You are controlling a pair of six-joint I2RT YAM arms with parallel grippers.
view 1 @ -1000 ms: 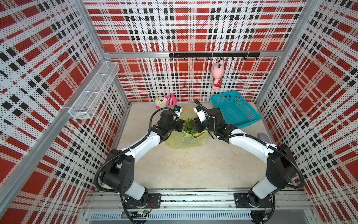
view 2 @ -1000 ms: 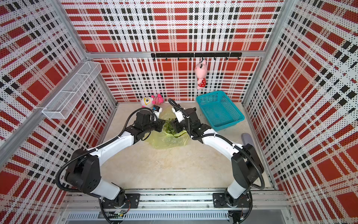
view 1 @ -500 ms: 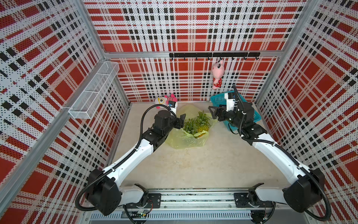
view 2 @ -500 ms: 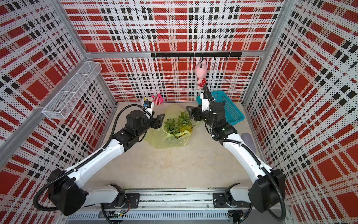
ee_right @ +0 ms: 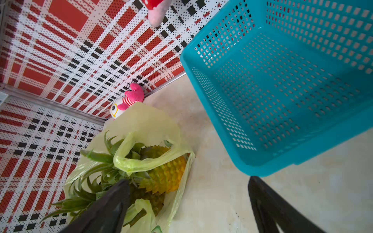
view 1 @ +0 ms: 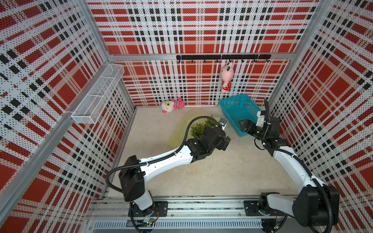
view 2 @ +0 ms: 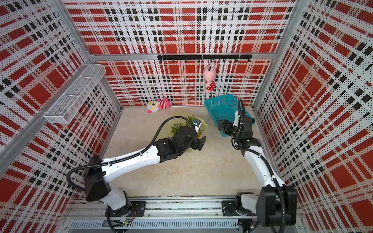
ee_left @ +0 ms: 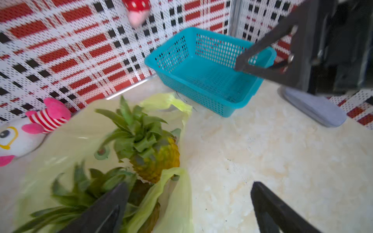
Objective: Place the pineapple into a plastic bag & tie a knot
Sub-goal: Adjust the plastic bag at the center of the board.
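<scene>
Teal basket, one bag, two pineapples

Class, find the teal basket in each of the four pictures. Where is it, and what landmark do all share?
Top view: basket in the far right corner.
Top view: basket in that same corner.
Left wrist: basket beyond the bag.
Right wrist: basket beside the bag, close up.
Shared landmark: striped plush toy at the back wall.

Bright, even light on my feed, probably from overhead, with hardly any shadow on the floor. Both top views bow the walls near the edges. Left wrist view's smeared, pineapple leaves worst; right wrist looks sharper.
</scene>
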